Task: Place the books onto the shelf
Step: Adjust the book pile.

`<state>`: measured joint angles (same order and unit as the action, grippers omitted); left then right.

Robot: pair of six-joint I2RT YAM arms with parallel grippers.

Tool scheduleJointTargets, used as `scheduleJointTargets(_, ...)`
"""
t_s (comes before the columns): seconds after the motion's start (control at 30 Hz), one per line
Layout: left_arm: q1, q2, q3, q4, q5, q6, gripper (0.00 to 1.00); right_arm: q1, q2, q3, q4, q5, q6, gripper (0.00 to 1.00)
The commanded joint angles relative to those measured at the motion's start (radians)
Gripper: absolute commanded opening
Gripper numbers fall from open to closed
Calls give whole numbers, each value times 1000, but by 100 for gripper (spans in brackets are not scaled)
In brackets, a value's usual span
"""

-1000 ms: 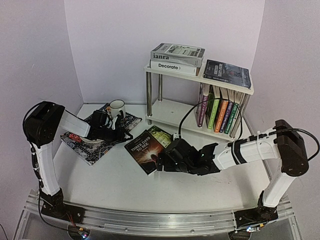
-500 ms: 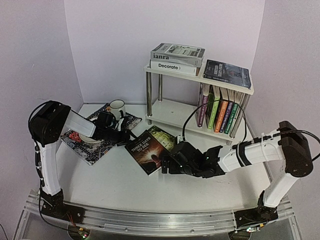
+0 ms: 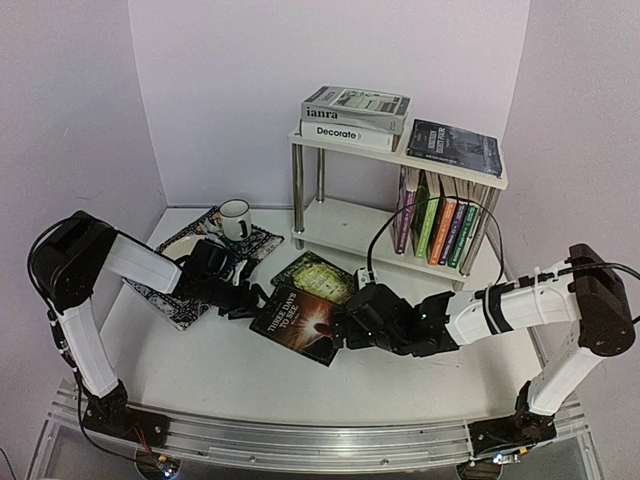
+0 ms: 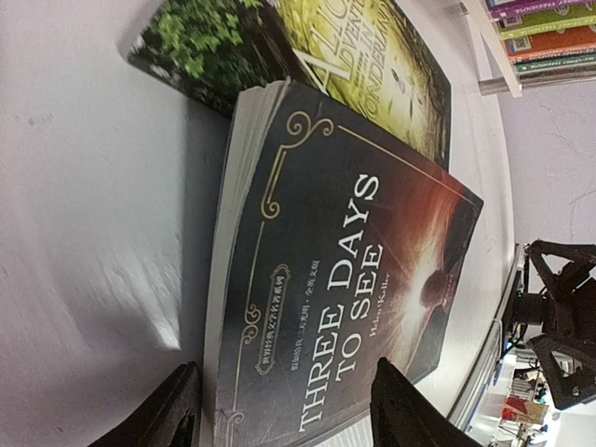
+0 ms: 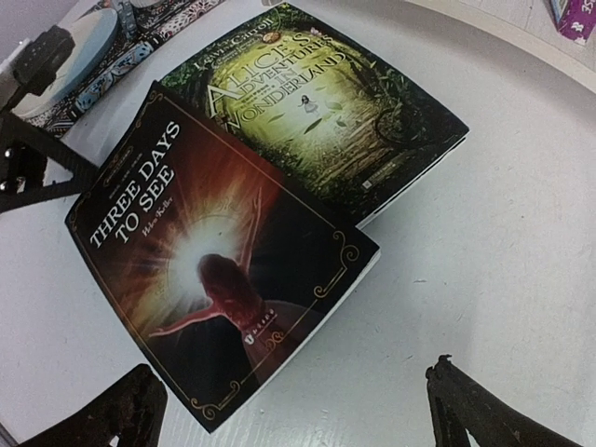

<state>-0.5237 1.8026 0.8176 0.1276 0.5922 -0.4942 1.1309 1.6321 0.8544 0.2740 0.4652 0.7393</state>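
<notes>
Left pincer (image 4: 284,419) gapes astride the dark book (image 4: 354,270), at its corner; right pincer (image 5: 293,391) released wide.

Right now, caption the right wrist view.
Open right gripper above Three Days to See, overlapping Alice's Adventures in Wonderland.

Standing here, I am seeing the dark novel (image 5: 214,270) on the worktop (image 3: 200,350) showing "THREE DAYS TO SEE" in pale capitals. "Helen Keller" is running beneath in small script, and a framed line of Chinese characters on that cover is coming out too small to read. Just beside it, at about one o'clock, the green book (image 5: 317,102) is displaying "Lewis Carroll" above "ALICE'S ADVENTURES IN WONDERLAND".

On top of the shelf (image 3: 395,152), the grey-white book (image 3: 355,103) is showing "ianra" along its spine. The white book (image 3: 345,133) under it is showing "Decorate". At three o'clock of that pair, the flat dark book (image 3: 455,146) is carrying lettering too blurred to read. The same is holding for the spines of the upright books (image 3: 440,230) below.
</notes>
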Motion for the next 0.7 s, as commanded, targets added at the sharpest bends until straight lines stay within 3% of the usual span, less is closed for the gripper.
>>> scheduleJointTargets(0.0, -57, -111, -40, 6, -81, -94, 63, -1, -15, 3, -30, 76, -77, 98)
scheduleJointTargets(0.4, -118, -204, -95, 30, -90, -187, 64, 0, -78, -35, 48, 62, -238, 98)
scheduleJointTargets(0.67, -113, -249, -84, -40, -210, -125, 69, -1, -73, -53, 41, -5, -86, 98)
